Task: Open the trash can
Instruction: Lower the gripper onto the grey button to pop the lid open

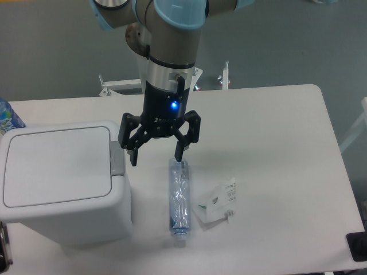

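Nearest the camera, at the lower left of the white tabletop (pixel 275 126), stands the trash can (pixel 60 189), a large white boxy bin with rounded corners. Its flat lid (pixel 57 163) lies down and closed, and a grey push-button tab (pixel 117 160) sits at the lid's right edge. Above and just right of that tab hangs the arm (pixel 172 51), pointing down, with a blue light glowing on its black wrist. Its gripper (pixel 156 156) is spread wide, holding nothing; one fingertip is close beside the grey tab, though whether they touch is unclear. Right of the bin a clear plastic bottle (pixel 179 197) lies on its side, its upper end under the other fingertip. Beside the bottle lies a small crumpled white wrapper (pixel 218 203). Part of another bottle with a blue label (pixel 8 117) shows at the left edge, behind the bin.
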Available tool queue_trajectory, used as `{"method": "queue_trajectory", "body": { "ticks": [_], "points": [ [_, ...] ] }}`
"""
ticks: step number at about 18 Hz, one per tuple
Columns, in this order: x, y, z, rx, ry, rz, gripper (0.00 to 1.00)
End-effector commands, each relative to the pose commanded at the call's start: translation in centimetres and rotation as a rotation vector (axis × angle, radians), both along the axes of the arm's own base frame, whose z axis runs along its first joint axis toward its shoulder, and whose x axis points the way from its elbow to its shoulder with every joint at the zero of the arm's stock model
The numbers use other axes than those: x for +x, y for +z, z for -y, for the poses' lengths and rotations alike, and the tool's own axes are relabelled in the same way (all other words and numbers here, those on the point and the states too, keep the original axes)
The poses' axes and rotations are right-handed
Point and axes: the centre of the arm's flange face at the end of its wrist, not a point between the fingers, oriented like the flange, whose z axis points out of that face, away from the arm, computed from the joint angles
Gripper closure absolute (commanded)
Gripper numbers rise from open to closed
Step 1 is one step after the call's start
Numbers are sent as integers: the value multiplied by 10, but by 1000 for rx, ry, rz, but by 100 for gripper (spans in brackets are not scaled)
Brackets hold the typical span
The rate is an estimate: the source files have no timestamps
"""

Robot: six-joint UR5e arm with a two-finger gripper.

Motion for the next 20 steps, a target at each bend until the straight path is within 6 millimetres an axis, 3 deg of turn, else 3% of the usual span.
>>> {"method": "queue_trajectory", "body": {
  "ticks": [13,20],
  "points": [
    [10,-16,-2,4,-14,-7,0],
    [15,-11,-5,10,-24,-17,0]
  ]
}}
